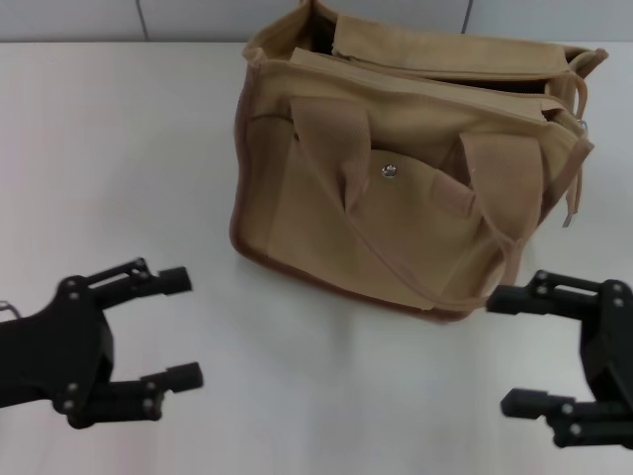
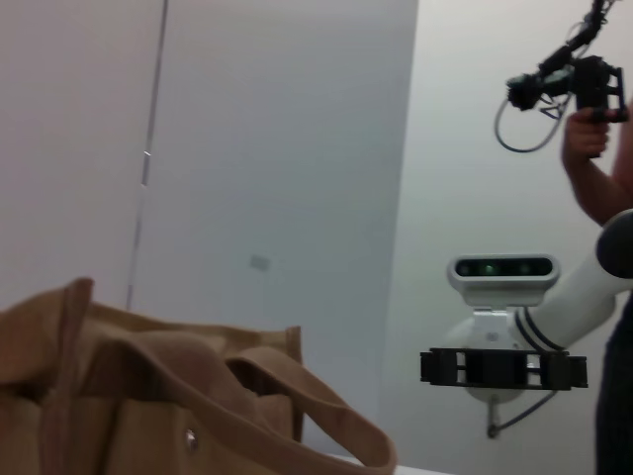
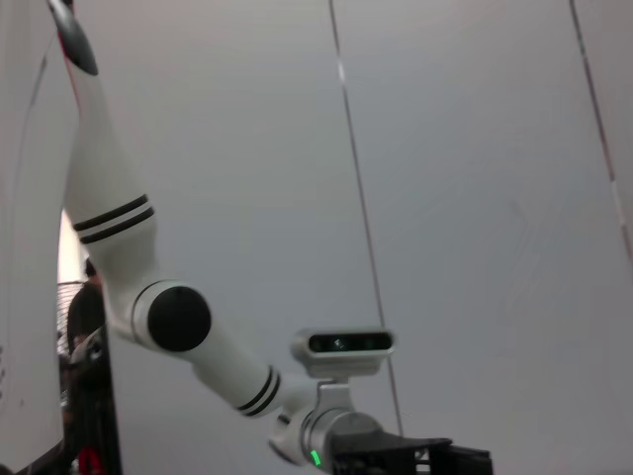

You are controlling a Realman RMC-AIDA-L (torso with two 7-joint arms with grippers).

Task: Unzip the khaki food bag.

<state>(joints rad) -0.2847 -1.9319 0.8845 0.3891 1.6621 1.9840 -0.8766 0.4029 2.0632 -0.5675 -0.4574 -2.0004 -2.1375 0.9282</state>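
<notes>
The khaki food bag point(image 1: 396, 188) stands on the white table point(image 1: 119, 148), beyond both grippers. It is tan canvas with two loop handles, a front pocket with a silver snap point(image 1: 389, 170) and a brown base trim. A dark gap shows along its top between the two flaps. A thin strap point(image 1: 576, 148) hangs at its right end. My left gripper point(image 1: 181, 329) is open and empty, in front of the bag to its left. My right gripper point(image 1: 511, 351) is open and empty, near the bag's front right corner. The bag also shows in the left wrist view point(image 2: 138, 406).
A grey panelled wall point(image 1: 198, 18) runs behind the table. In the left wrist view the right arm point(image 2: 564, 302) shows beyond the bag, and a person point(image 2: 603, 168) stands at the far side holding a device. The right wrist view shows the left arm point(image 3: 188, 327) and the wall.
</notes>
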